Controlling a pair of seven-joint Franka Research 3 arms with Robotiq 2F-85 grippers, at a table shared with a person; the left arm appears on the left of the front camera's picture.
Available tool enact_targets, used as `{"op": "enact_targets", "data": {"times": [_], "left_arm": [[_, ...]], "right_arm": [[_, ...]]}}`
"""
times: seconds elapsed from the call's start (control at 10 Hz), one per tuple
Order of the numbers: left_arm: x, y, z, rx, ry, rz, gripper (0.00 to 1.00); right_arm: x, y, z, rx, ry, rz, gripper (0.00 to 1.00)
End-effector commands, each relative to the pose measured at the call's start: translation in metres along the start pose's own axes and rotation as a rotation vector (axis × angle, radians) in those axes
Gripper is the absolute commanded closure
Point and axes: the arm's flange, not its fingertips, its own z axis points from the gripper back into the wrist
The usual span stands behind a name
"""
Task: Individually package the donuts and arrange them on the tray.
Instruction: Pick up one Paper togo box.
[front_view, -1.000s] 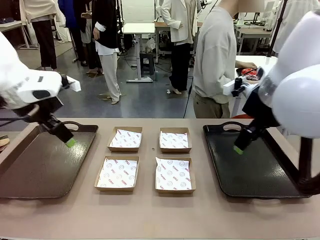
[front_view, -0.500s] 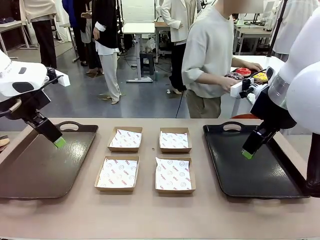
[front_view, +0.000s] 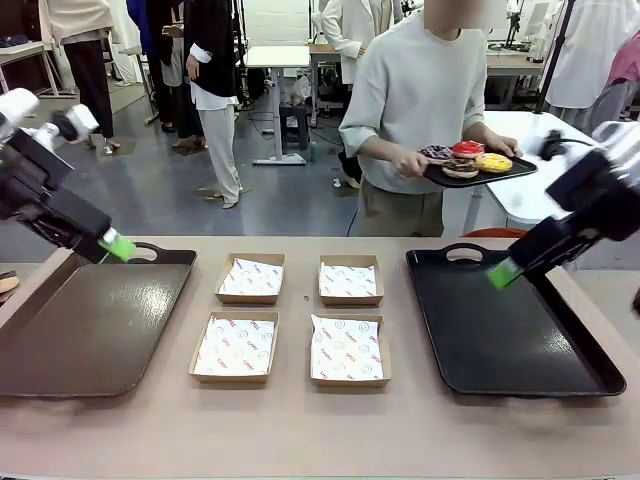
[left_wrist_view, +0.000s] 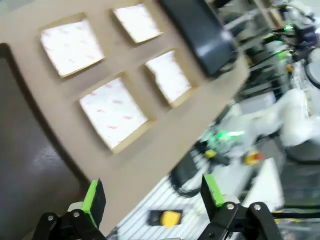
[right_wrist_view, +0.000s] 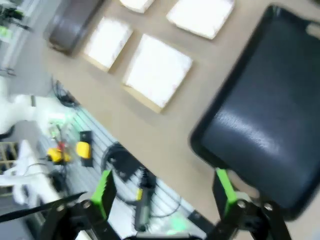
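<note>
You've got 4 donuts (front_view: 466, 158) – purple-glazed (front_view: 437, 152), glossy red (front_view: 467, 148), yellow (front_view: 493, 162) and chocolate (front_view: 459, 169). All sit bunched on a small black serving tray (front_view: 510, 170) that a person holds in both hands (front_view: 411, 163), well beyond the boxes and to their right, off the table.

There are 4 paper-lined cardboard boxes (front_view: 251, 278) in a 2x2 block mid-table, plus 2 big trays: a brown tray (front_view: 90, 330) just left of the boxes, a black tray (front_view: 510, 335) just right of them.

The donuts lie flat, rings up; the sprinkles are too small to make out. The brown tray is cut off at the picture edge. Both wrist views are motion-blurred, so the print on the box paper is unreadable.

Left gripper (front_view: 117, 245) (left_wrist_view: 152, 192) hangs over the brown tray's far corner, left of the boxes – fingers spread wide, nothing between them. Right gripper (front_view: 503, 273) (right_wrist_view: 162, 192) is over the black tray, right of the boxes, likewise wide apart and holding nothing.
</note>
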Motion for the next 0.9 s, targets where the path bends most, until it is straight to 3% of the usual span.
{"op": "enact_targets", "data": {"times": [0.0, 0.1, 0.3, 0.5, 0.8], "left_arm": [[-0.003, 0.035, 0.01, -0.336, -0.14, 0.257, 0.0], [-0.012, 0.056, 0.014, -0.44, -0.174, 0.35, 0.0], [-0.037, 0.09, 0.022, -0.566, -0.15, 0.458, 0.0], [-0.06, 0.112, 0.032, -0.543, -0.116, 0.526, 0.0], [-0.094, 0.136, 0.057, -0.516, -0.184, 0.593, 0.0]], "right_arm": [[-0.013, -0.036, 0.023, 0.485, -0.22, -0.28, 0.0], [-0.022, -0.055, 0.026, 0.568, -0.235, -0.338, 0.0], [-0.046, -0.088, 0.025, 0.644, -0.207, -0.428, 0.0], [-0.069, -0.108, 0.021, 0.62, -0.173, -0.49, 0.0], [-0.101, -0.138, 0.027, 0.57, -0.198, -0.535, 0.0]]}}
